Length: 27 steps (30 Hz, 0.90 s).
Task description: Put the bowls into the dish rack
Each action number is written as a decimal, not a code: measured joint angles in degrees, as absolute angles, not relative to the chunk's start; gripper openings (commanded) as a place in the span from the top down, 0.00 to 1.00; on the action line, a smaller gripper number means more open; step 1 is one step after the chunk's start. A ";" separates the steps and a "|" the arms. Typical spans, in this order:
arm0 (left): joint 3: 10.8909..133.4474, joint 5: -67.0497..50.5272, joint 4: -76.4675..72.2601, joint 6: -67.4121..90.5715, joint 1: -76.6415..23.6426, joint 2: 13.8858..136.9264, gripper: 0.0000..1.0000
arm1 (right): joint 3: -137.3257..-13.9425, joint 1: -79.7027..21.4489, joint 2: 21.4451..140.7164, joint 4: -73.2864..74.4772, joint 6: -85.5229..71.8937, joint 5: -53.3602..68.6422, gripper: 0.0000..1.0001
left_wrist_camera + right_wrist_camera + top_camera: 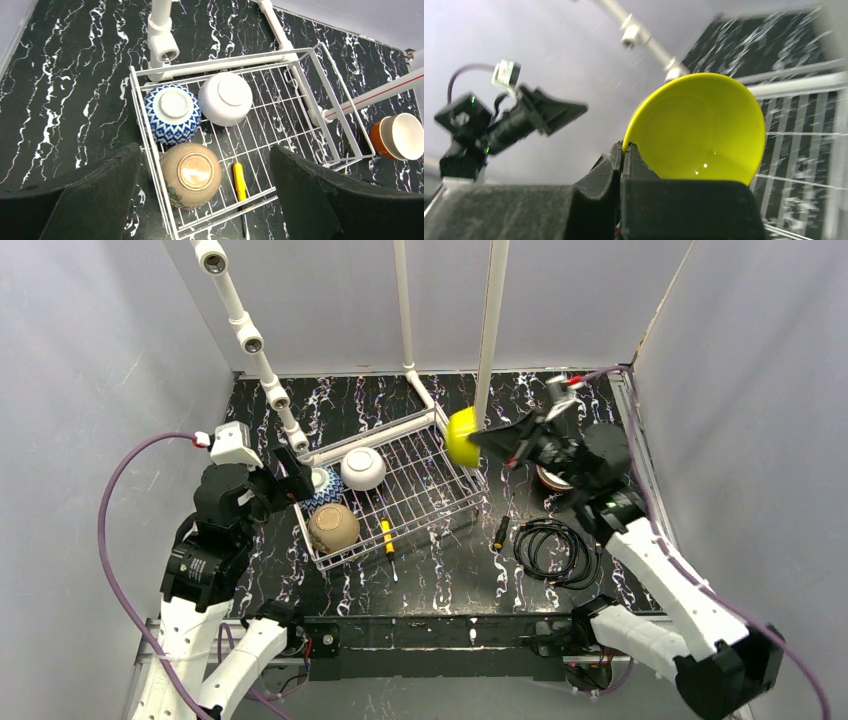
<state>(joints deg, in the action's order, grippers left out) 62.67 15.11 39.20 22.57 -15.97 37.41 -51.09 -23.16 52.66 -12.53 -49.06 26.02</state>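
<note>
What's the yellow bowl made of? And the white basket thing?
The yellow-green bowl looks like smooth, glossy plastic, or perhaps glazed ceramic: it has an even bright colour, a thin rim and small shiny highlights inside. The dish rack looks like metal wire with a white coating: thin straight rods cross in a grid.
</note>
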 measured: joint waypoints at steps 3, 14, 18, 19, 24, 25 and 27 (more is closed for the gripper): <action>62.67 13.72 39.20 23.14 -15.97 38.26 0.02 | -51.22 -34.37 58.19 -15.18 -47.46 22.98 0.99; 62.67 13.13 40.82 23.62 -15.97 37.95 0.02 | -51.48 -50.78 76.29 -21.89 -46.65 14.37 0.99; 62.67 13.13 40.93 24.05 -15.97 37.71 0.02 | -52.23 -52.58 79.96 -22.72 -49.89 6.52 0.99; 62.67 13.10 40.93 24.16 -15.97 37.74 0.02 | -52.36 -52.75 80.71 -22.94 -50.70 5.32 0.99; 62.67 13.08 40.91 24.45 -15.97 38.11 0.02 | -55.02 -53.17 87.05 -24.69 -54.76 1.58 0.99; 62.67 13.08 40.91 24.47 -15.97 38.28 0.02 | -55.46 -53.17 88.33 -25.43 -55.55 1.39 0.99; 62.67 13.08 40.93 24.47 -15.97 38.81 0.02 | -55.79 -53.17 90.48 -26.72 -57.04 1.23 0.99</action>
